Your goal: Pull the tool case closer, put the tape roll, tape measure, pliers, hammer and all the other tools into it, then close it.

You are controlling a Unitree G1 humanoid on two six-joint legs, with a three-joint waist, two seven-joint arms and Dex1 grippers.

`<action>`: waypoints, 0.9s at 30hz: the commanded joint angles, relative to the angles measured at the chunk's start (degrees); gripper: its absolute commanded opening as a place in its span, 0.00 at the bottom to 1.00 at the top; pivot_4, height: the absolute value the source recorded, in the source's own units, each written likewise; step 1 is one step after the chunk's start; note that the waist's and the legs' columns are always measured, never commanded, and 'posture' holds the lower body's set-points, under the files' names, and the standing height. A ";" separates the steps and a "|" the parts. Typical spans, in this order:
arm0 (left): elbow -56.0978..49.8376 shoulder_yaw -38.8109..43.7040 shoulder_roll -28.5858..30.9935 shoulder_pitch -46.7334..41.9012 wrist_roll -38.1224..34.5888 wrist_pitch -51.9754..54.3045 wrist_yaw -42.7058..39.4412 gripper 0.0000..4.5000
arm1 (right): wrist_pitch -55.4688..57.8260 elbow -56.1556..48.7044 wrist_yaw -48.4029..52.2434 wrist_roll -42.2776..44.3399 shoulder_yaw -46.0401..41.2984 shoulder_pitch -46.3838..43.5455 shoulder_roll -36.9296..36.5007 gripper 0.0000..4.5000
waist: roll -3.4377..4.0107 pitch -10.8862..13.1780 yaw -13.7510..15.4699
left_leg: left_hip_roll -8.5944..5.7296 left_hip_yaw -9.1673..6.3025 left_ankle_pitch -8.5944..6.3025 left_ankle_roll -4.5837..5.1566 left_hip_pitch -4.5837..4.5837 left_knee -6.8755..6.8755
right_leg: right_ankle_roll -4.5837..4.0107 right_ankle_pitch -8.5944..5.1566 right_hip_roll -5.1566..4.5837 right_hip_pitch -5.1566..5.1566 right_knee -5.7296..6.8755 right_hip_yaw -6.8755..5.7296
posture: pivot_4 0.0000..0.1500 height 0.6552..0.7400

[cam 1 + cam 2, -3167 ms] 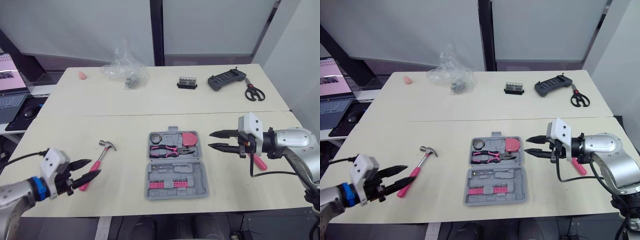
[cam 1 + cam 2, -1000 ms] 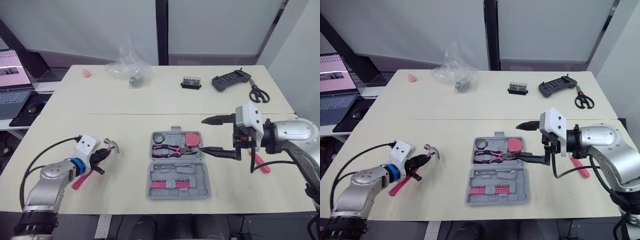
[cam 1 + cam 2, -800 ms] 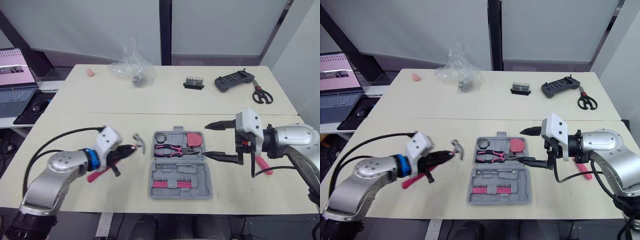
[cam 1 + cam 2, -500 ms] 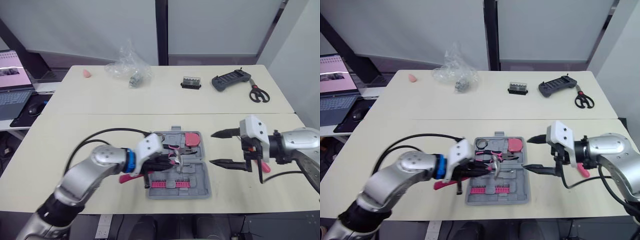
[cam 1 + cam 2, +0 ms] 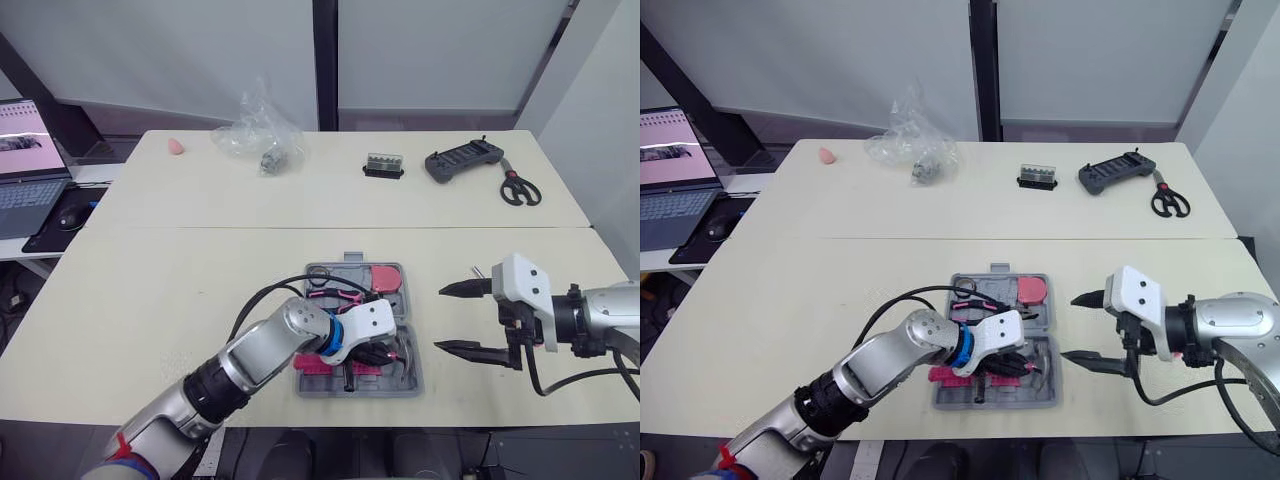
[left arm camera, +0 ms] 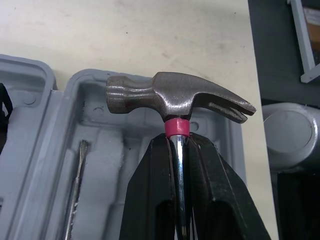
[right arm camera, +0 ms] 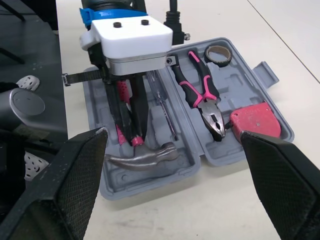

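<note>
My left claw [image 6: 178, 141], clamped on the hammer [image 6: 175, 95] just below its head, hangs over the tool case [image 6: 100, 165]; let go crooked, the hammer could keep the case from closing.

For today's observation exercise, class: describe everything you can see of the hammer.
The hammer has a dull grey steel claw head, a pink collar and a shiny metal neck. The left gripper is shut on that neck just below the head, holding it over the tool case; whether it touches the case is unclear.
</note>
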 commanded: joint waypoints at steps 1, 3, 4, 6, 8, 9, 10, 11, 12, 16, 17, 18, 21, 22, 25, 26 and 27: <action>1.11 0.43 -1.40 -1.98 1.20 -0.84 -0.57 0.02 | 0.91 -3.09 -1.09 1.69 -2.96 1.00 -0.58 1.00 | 0.00 0.00 0.02 | 0.00 -0.01 0.00 0.00 0.00 0.01 | 0.00 0.00 0.00 0.00 0.00 0.00 | 1.00 1.00; 2.15 0.29 -1.89 -2.48 1.64 -0.59 -0.95 0.02 | 1.27 -3.64 -1.38 1.97 -3.46 1.67 -0.63 1.00 | 0.00 0.00 0.02 | 0.00 -0.01 0.00 0.00 0.00 0.01 | 0.00 0.00 0.00 0.01 0.00 -0.01 | 1.00 1.00; 2.68 -0.09 -2.06 -2.62 1.94 -0.94 -1.39 0.02 | 1.33 -3.82 -1.51 1.95 -3.61 2.01 -0.61 1.00 | 0.00 0.00 0.01 | 0.00 0.00 0.02 -0.04 0.00 0.02 | 0.00 0.00 0.00 0.01 -0.01 0.00 | 1.00 1.00; 3.07 -0.36 -2.47 -2.53 2.19 -1.35 -2.10 0.02 | 1.58 -4.22 -1.84 2.04 -3.86 2.46 -0.54 1.00 | 0.00 0.00 0.01 | -0.01 0.00 0.04 -0.07 -0.01 0.02 | 0.01 0.00 -0.01 0.02 -0.02 0.00 | 1.00 1.00; 3.64 -0.58 -3.08 -3.03 2.42 -1.49 -2.88 0.02 | 1.87 -4.58 -2.18 2.31 -4.19 2.89 -0.55 1.00 | 0.00 0.00 0.03 | -0.01 -0.01 0.06 -0.11 0.00 0.01 | 0.01 0.00 -0.01 0.02 -0.02 -0.01 | 1.00 1.00; 4.00 -0.60 -3.38 -3.25 2.60 -1.43 -3.06 0.02 | 1.96 -4.74 -2.34 2.47 -4.37 3.16 -0.58 1.00 | 0.00 0.00 0.05 | -0.01 -0.02 0.07 -0.12 -0.01 0.01 | 0.01 0.00 -0.01 0.02 -0.02 -0.02 | 1.00 1.00; 4.13 -0.57 -3.49 -3.33 2.78 -1.36 -3.19 0.02 | 2.03 -4.93 -2.50 2.65 -4.51 3.37 -0.62 1.00 | 0.00 0.00 0.07 | -0.01 -0.02 0.07 -0.12 -0.01 0.01 | 0.01 0.00 -0.01 0.02 -0.02 -0.02 | 1.00 1.00; 4.23 -0.63 -3.55 -3.46 2.93 -1.26 -3.45 0.02 | 2.04 -5.07 -2.66 2.78 -4.66 3.60 -0.66 1.00 | 0.00 0.00 0.06 | -0.01 -0.01 0.07 -0.12 -0.01 0.02 | 0.01 0.00 -0.01 0.03 -0.02 -0.01 | 1.00 1.00; 4.51 -0.65 -3.74 -3.65 3.12 -1.15 -3.56 0.02 | 2.07 -5.17 -2.81 2.89 -4.78 3.79 -0.66 1.00 | 0.00 0.00 0.03 | -0.01 -0.01 0.07 -0.12 -0.01 0.03 | 0.01 0.00 -0.01 0.03 -0.02 -0.01 | 1.00 1.00; 5.95 -1.47 -3.61 -4.44 4.78 -2.08 -4.37 0.02 | 2.17 -5.45 -3.29 3.11 -5.01 4.22 -0.59 1.00 | 0.00 0.00 0.00 | 0.00 -0.02 0.07 -0.13 0.00 0.02 | 0.01 0.00 0.00 0.03 0.00 -0.02 | 1.00 1.00; 6.27 -1.61 -3.57 -4.55 5.14 -1.95 -4.43 0.02 | 2.23 -5.52 -3.40 3.19 -5.05 4.30 -0.52 1.00 | 0.00 0.00 0.00 | 0.00 -0.01 0.07 -0.13 0.00 0.02 | 0.01 0.00 0.00 0.03 0.00 -0.01 | 1.00 1.00; 6.48 -1.60 -3.62 -4.57 5.47 -1.80 -4.41 0.02 | 2.29 -5.62 -3.49 3.25 -5.09 4.37 -0.47 1.00 | 0.00 0.00 0.00 | 0.00 -0.01 0.07 -0.13 0.00 0.03 | 0.01 0.00 0.00 0.03 0.00 -0.01 | 1.00 1.00; 6.27 -1.98 -3.35 -4.70 5.72 -1.66 -5.74 0.02 | 2.28 -5.59 -3.57 3.29 -5.04 4.44 -0.34 1.00 | -0.01 0.00 0.02 | -0.01 -0.01 0.07 -0.13 0.00 0.04 | 0.01 0.00 0.00 0.03 0.00 -0.01 | 1.00 1.00; 6.17 -1.96 -3.34 -4.66 5.78 -1.60 -5.95 0.02 | 2.26 -5.56 -3.58 3.30 -5.02 4.45 -0.33 1.00 | -0.01 0.00 0.02 | -0.01 -0.02 0.07 -0.13 -0.01 0.04 | 0.01 0.00 0.00 0.04 0.00 -0.01 | 1.00 1.00; 5.88 -1.89 -3.51 -4.30 6.29 -1.32 -5.79 0.24 | 2.04 -5.18 -3.57 3.23 -4.80 4.35 -0.18 1.00 | 0.00 0.00 0.01 | -0.01 -0.02 0.07 -0.13 0.00 0.04 | 0.01 0.00 0.00 0.04 0.00 -0.02 | 1.00 1.00; 5.77 -1.79 -3.70 -4.26 6.53 -1.45 -5.50 0.31 | 1.91 -5.10 -3.52 3.16 -4.77 4.43 -0.14 1.00 | 0.00 0.00 0.01 | -0.01 -0.02 0.07 -0.13 0.00 0.04 | 0.01 0.00 0.00 0.04 0.00 -0.02 | 1.00 1.00; 5.71 -1.69 -3.84 -4.24 6.71 -1.56 -5.33 0.37 | 1.83 -5.07 -3.49 3.12 -4.76 4.50 -0.12 1.00 | 0.00 0.00 0.01 | -0.01 -0.02 0.07 -0.13 0.00 0.04 | 0.01 0.00 0.00 0.04 0.00 -0.02 | 1.00 1.00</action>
